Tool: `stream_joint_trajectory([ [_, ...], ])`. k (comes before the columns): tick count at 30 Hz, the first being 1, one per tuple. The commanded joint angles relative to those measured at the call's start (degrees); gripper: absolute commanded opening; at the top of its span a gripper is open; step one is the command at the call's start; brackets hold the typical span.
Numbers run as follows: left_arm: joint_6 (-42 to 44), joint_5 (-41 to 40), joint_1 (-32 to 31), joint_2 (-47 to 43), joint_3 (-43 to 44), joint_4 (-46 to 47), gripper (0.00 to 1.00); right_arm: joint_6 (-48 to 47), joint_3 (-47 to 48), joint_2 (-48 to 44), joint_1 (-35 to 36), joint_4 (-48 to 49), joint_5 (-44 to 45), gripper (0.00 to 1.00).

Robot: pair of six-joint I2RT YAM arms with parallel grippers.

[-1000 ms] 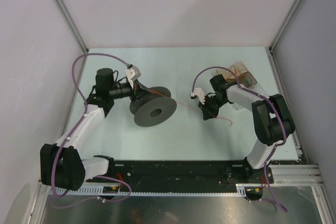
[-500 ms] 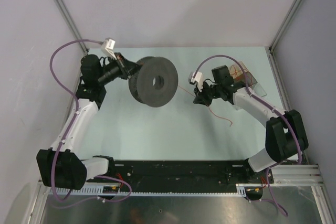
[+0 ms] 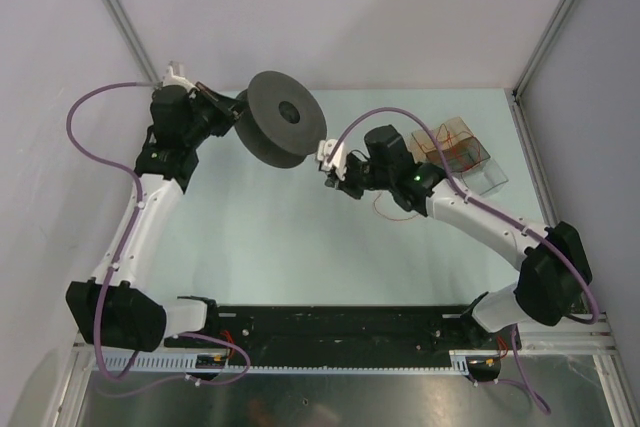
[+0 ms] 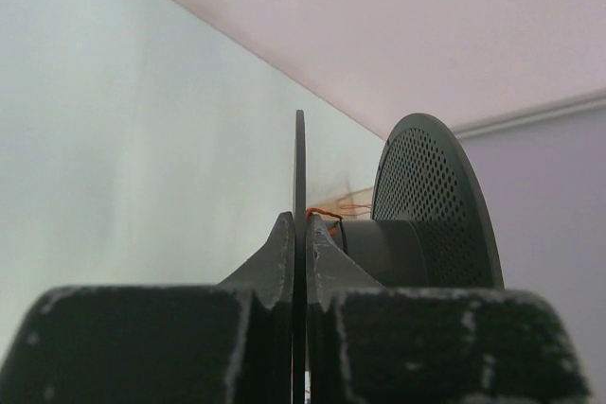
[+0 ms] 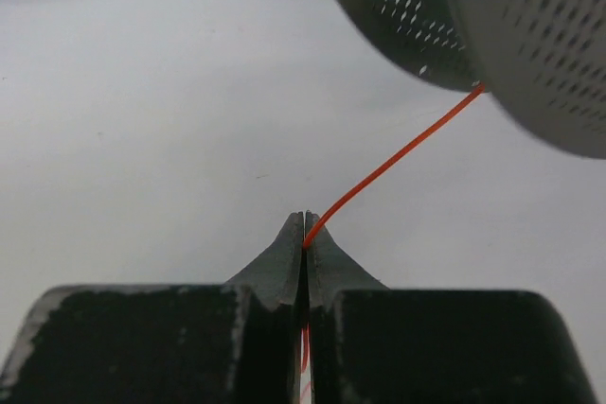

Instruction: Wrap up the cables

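My left gripper (image 3: 232,110) is shut on the near flange of a dark grey spool (image 3: 280,132) and holds it raised at the back left. In the left wrist view the gripper (image 4: 300,229) pinches the thin flange (image 4: 299,167), and red-orange cable (image 4: 325,213) lies by the spool's hub (image 4: 393,251). My right gripper (image 3: 333,174) is just right of the spool, shut on a thin red-orange cable (image 5: 398,160) that runs up to the perforated spool flange (image 5: 511,35). A loose curl of cable (image 3: 383,209) hangs below the right arm.
A clear plastic box (image 3: 462,153) with red-orange wires inside stands at the back right. Grey walls close in the back and both sides. A black rail (image 3: 340,325) runs along the near edge.
My left gripper has lifted the spool up and back toward the left wall. My right gripper has moved left toward the spool with the cable, whose tail has drawn in.
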Motion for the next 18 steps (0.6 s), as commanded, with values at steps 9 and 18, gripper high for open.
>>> stream_joint_trajectory([
  [9,-2.9,-13.6,-0.7,0.2,4.3,-7.9,0.0,-11.9,1.6,-4.9,6.2,27.9,29.9,0.02],
  [18,-1.9,-12.5,-1.6,1.8,4.8,-10.7,0.0,-17.4,1.6,-5.1,6.8,37.7,20.4,0.19],
])
